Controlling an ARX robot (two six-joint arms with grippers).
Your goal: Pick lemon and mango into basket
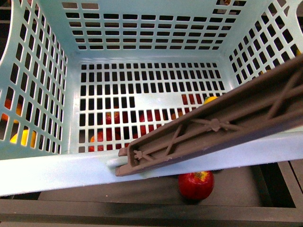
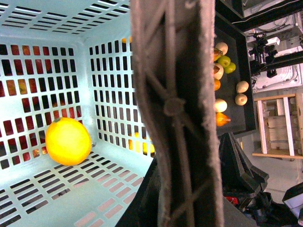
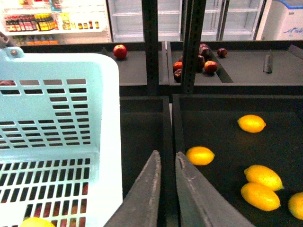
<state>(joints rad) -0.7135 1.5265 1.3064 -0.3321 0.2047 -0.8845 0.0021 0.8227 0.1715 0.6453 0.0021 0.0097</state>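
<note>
Left wrist view, lemon (image 2: pixel 67 141): glossy yellow-orange, roundish, lying on the slotted floor of the basket (image 2: pixel 83 80), close to a wall.
Basket: pale teal; the brown handle (image 2: pixel 175 109) crosses my view.
Left gripper (image 2: pixel 151 198): closed or nearly so, mostly hidden behind the handle; I cannot tell whether it is holding anything.
Right gripper (image 3: pixel 168 158): fingers nearly touching, holding nothing, beside the basket.

I count 1 pale teal slotted plastic basket (image 1: pixel 57 172) w/ 1 brown plastic hoop handle (image 1: pixel 213 125). Inside: 1 glossy yellow-orange round lemon (image 2: pixel 67 141). My right wrist cam: 5 yellow oval lemons (image 3: pixel 252 123) on 1 dark shelf tray (image 3: pixel 222 106); small red apples (image 3: pixel 120 50) at back, too bunched to count. Front cam: 1 round red apple (image 1: pixel 195 184).
</note>
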